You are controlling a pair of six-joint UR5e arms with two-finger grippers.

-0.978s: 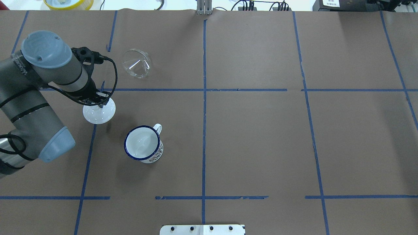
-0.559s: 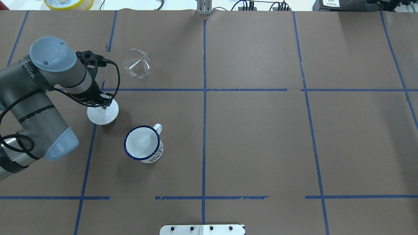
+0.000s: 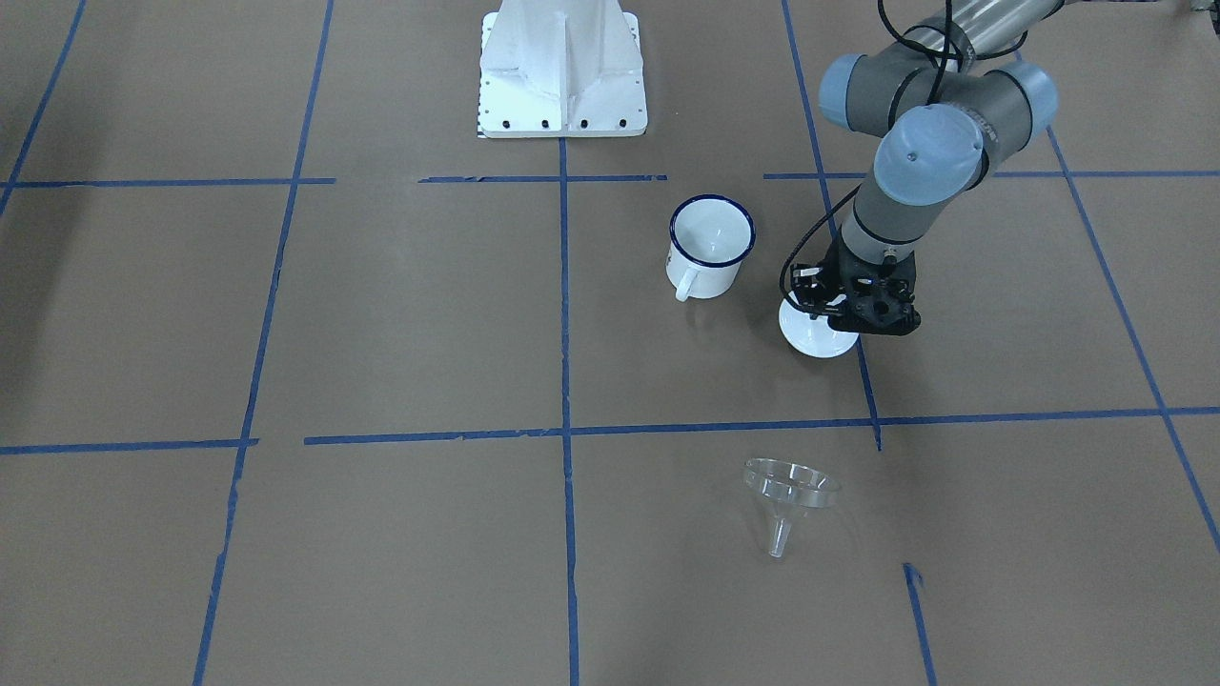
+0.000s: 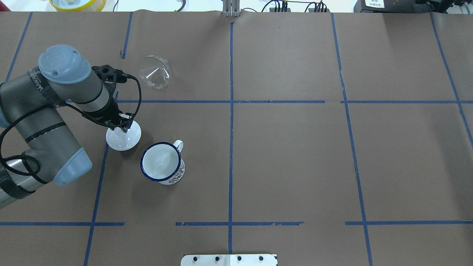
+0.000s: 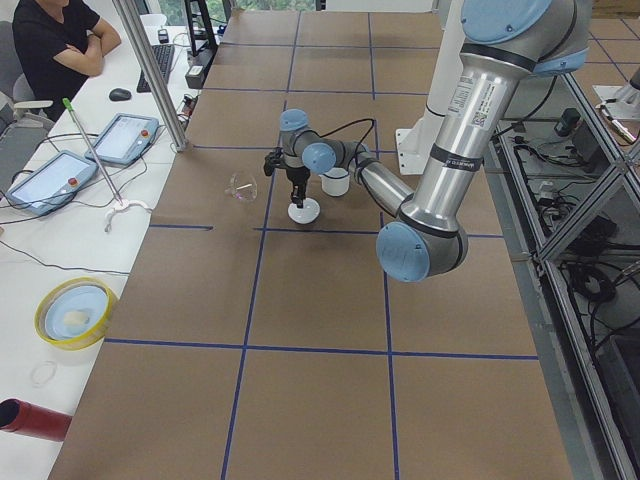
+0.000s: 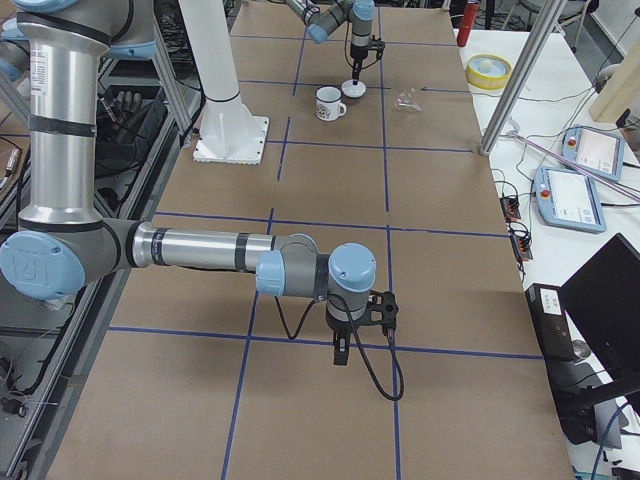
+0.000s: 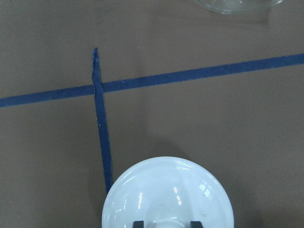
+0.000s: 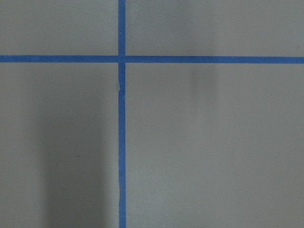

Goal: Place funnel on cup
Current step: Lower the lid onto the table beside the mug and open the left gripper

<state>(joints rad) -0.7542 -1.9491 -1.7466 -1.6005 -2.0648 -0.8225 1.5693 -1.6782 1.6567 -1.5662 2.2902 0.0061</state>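
Note:
The clear funnel (image 4: 155, 71) lies on its side on the brown paper, far from the robot; it also shows in the front view (image 3: 789, 486) and at the top edge of the left wrist view (image 7: 237, 4). The white cup (image 4: 161, 162) with a dark blue rim stands upright and uncovered (image 3: 710, 243). My left gripper (image 4: 122, 127) is shut on the knob of a round white lid (image 4: 123, 138), just left of the cup; the left wrist view shows the lid (image 7: 166, 190). My right gripper (image 6: 340, 355) hangs over bare paper far away; I cannot tell whether it is open or shut.
The robot's white base plate (image 3: 562, 67) stands at the table's near edge. A yellow bowl (image 4: 77, 3) sits beyond the table's far edge. Operators' tablets (image 5: 120, 140) lie on a side table. Blue tape lines (image 4: 231, 101) cross the brown paper.
My left gripper has carried the white lid towards the robot and to the right, closer to the cup. The funnel and the cup have not moved.

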